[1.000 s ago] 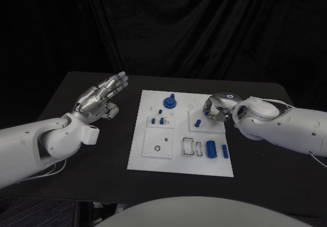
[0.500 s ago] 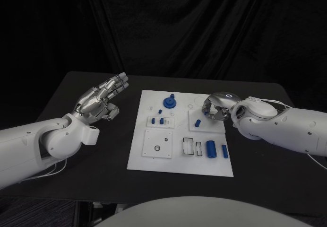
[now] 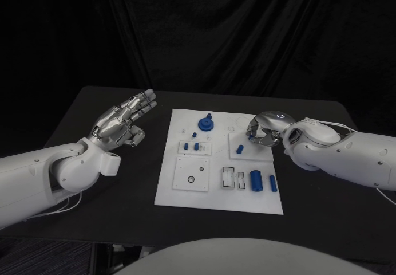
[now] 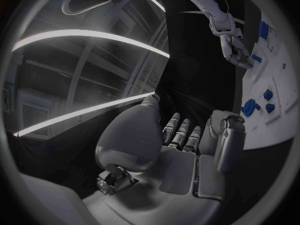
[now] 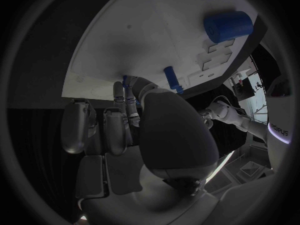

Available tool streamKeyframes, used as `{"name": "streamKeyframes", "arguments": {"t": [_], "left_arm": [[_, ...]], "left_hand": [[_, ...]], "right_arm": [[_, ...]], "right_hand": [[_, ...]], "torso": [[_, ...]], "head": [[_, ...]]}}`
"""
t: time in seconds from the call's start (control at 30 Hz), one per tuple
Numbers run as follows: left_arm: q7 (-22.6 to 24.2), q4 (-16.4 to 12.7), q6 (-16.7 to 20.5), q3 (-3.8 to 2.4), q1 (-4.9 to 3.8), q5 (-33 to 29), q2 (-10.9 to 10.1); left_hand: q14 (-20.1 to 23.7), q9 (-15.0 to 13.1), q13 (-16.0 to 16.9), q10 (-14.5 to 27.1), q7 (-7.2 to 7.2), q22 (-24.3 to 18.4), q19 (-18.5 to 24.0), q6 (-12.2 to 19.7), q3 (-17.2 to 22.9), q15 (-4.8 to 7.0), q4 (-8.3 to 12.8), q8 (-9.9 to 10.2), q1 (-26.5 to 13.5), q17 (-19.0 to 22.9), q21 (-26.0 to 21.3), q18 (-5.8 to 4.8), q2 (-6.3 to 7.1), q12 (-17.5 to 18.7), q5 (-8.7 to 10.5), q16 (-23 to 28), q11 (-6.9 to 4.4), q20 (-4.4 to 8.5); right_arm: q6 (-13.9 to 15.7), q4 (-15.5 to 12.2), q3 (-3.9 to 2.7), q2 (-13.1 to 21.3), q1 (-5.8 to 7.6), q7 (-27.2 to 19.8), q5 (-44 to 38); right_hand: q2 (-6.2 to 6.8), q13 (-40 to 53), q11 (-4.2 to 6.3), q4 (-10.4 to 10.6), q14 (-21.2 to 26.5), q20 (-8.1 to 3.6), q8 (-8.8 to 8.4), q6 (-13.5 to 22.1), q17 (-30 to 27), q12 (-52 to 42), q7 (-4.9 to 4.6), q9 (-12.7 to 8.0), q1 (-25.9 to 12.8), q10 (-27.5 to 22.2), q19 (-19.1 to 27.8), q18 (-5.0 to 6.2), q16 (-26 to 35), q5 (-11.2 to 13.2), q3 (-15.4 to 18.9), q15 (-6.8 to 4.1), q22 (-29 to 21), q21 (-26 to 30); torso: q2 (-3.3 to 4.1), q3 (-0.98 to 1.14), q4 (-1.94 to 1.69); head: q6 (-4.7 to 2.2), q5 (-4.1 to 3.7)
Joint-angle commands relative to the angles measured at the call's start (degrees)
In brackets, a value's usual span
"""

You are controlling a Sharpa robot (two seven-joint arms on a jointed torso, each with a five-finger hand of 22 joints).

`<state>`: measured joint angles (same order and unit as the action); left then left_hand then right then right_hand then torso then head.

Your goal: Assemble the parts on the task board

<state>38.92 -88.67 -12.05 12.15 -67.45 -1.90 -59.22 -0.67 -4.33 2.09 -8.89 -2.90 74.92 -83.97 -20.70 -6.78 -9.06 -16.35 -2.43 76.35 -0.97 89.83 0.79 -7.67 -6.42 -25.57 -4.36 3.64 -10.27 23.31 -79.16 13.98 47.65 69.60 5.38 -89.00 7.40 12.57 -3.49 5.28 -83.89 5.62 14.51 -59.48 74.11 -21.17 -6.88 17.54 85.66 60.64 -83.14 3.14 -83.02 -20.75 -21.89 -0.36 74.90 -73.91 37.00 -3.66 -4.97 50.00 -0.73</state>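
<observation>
The white task board (image 3: 186, 192) lies mid-table. My right hand (image 3: 262, 130) curls down over its far right corner, and its fingertips (image 5: 119, 92) and thumb meet on a small blue part (image 5: 125, 79) at the board's surface (image 5: 144, 35). A blue peg (image 3: 239, 149) stands close beside that hand. A blue knob-shaped part (image 3: 205, 123) sits at the board's far middle, and two small blue pieces (image 3: 191, 146) lie nearer. My left hand (image 3: 122, 121) is raised left of the board, fingers spread, holding nothing.
A blue cylinder (image 3: 257, 180) and a thin blue pin (image 3: 272, 183) lie at the board's near right, beside white slotted recesses (image 3: 233, 177). A square white plate with a hole (image 3: 191, 173) sits at the near left. Black table (image 3: 99, 195) surrounds the board.
My right hand has closed slightly over the board's far corner. The left hand and the other parts have stayed put.
</observation>
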Motion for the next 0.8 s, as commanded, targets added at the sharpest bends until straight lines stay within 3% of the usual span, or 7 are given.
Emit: {"name": "streamKeyframes", "arguments": {"t": [0.03, 0.13, 0.4, 0.5, 0.67, 0.73, 0.8], "left_arm": [[4.69, -0.02, -0.96, -0.05, 0.06, -0.32, 0.09], [4.57, -0.03, -0.96, -0.05, 0.07, -0.32, 0.06], [4.38, 0.06, -0.72, -0.05, 0.09, -0.32, 0.29], [4.32, 0.11, -0.68, -0.05, 0.09, -0.33, 0.51], [4.36, 0.10, -0.74, -0.05, 0.11, -0.33, 0.84], [4.34, 0.10, -0.77, -0.05, 0.12, -0.33, 0.90], [4.30, 0.13, -0.79, -0.05, 0.13, -0.33, 0.95]], "left_hand": [[-0.04, 0.00, 0.09, -0.05, -1.19, 15.08, -6.03, -0.51, -0.52, -0.59, 0.07, -0.04, 0.20, -0.07, 0.17, -0.79, -0.61, -0.48, -0.47, -0.32, 0.43, -0.38], [-0.09, -0.06, 0.10, -0.05, -2.55, 15.08, -6.03, -1.27, -0.70, -0.59, 0.09, -0.23, 0.30, -0.04, 0.17, -0.79, -0.66, -0.71, -0.51, -0.34, 0.71, -0.41], [-0.09, -0.01, 0.09, 0.07, -2.86, 15.08, -6.03, -1.48, -0.90, -0.75, 0.06, -0.27, 0.34, -0.01, 0.17, -0.79, -0.74, -0.86, -0.50, -0.31, 0.86, -0.49], [-0.09, 0.01, 0.08, 0.12, -2.93, 15.08, -6.03, -1.54, -0.95, -0.81, 0.06, -0.28, 0.36, -0.01, 0.17, -0.79, -0.76, -0.90, -0.52, -0.34, 0.90, -0.52], [-0.09, 0.01, 0.08, 0.12, -2.93, 15.08, -6.03, -1.54, -0.95, -0.81, 0.06, -0.28, 0.36, -0.01, 0.17, -0.79, -0.76, -0.90, -0.52, -0.34, 0.90, -0.52], [-0.08, 0.06, 0.08, 0.18, -3.05, 15.08, -6.03, -1.54, -1.05, -0.82, 0.06, -0.28, 0.39, 0.01, 0.17, -0.79, -0.81, -0.99, -0.52, -0.28, 1.06, -0.55], [-0.06, 0.09, 0.07, 0.25, -3.10, 15.08, -6.03, -1.50, -1.09, -0.80, 0.06, -0.27, 0.41, 0.02, 0.17, -0.79, -0.85, -1.00, -0.52, -0.22, 1.12, -0.54]], "right_arm": [[2.94, -1.40, -0.17, 1.04, 0.61, 0.11, -0.11], [3.10, -2.97, -0.23, 2.02, 2.01, 0.58, -0.11], [2.22, -8.71, -0.26, 4.65, 6.47, 2.35, -0.11], [1.16, -11.24, -0.21, 5.24, 7.45, 2.99, -0.11], [-0.84, -14.98, 0.03, 5.02, 7.78, 3.23, -1.40], [-1.56, -16.53, 0.10, 4.67, 7.31, 3.32, -3.03], [-1.93, -17.95, 0.13, 4.19, 6.51, 3.25, -4.43]], "right_hand": [[-0.04, -0.31, -0.02, 0.04, -2.14, -0.35, 0.11, -0.24, 0.02, 0.52, -0.08, 0.13, -0.35, 0.70, -0.01, 0.56, -0.02, 0.21, 0.29, -0.44, 10.16, -0.35], [0.02, -0.52, -0.03, 0.05, -2.17, -0.36, 0.03, -0.27, 0.10, 0.81, -0.08, 0.19, -0.38, 0.87, -0.07, 0.53, -0.05, 0.22, 0.31, -0.43, 10.20, -0.46], [0.07, -1.03, -0.05, 0.21, -2.20, -0.34, -0.18, -0.32, 0.10, 1.57, -0.07, 0.35, -0.53, 1.28, -0.13, 0.50, -0.05, 0.50, 0.34, -0.41, 10.23, -0.55], [0.04, -1.16, -0.03, 0.24, -2.20, -0.35, -0.26, -0.33, 0.09, 1.74, -0.07, 0.39, -0.53, 1.51, -0.12, 0.51, -0.04, 0.59, 0.34, -0.42, 10.22, -0.51], [0.07, -1.34, 0.01, 0.22, -2.20, -0.37, -0.45, -0.20, 0.05, 1.98, -0.06, 0.43, -0.48, 1.87, -0.10, 0.53, -0.02, 0.67, 0.33, -0.46, 10.20, -0.43], [0.14, -1.52, -0.03, 0.22, -2.15, -0.37, -0.65, -0.01, -0.15, 2.26, -0.11, 0.43, -0.49, 1.92, -0.01, 0.58, 0.07, 0.68, 0.35, -0.44, 10.14, -0.21], [0.19, -1.57, -0.04, 0.21, -2.10, -0.37, -0.71, 0.03, -0.30, 2.34, -0.12, 0.44, -0.50, 1.96, 0.04, 0.60, 0.14, 0.71, 0.37, -0.44, 10.10, -0.10]], "torso": [[-0.01, -0.04, 0.02], [-0.02, -0.05, 0.03], [-0.02, -0.08, -0.01], [0.00, -0.09, -0.01], [-0.03, -0.10, -0.02], [-0.05, -0.17, -0.07], [-0.04, -0.10, 0.02]], "head": [[0.00, 0.32], [0.00, 0.41], [0.00, 0.52], [0.00, 0.50], [0.00, 0.92], [0.00, 1.42], [0.00, 1.82]]}}
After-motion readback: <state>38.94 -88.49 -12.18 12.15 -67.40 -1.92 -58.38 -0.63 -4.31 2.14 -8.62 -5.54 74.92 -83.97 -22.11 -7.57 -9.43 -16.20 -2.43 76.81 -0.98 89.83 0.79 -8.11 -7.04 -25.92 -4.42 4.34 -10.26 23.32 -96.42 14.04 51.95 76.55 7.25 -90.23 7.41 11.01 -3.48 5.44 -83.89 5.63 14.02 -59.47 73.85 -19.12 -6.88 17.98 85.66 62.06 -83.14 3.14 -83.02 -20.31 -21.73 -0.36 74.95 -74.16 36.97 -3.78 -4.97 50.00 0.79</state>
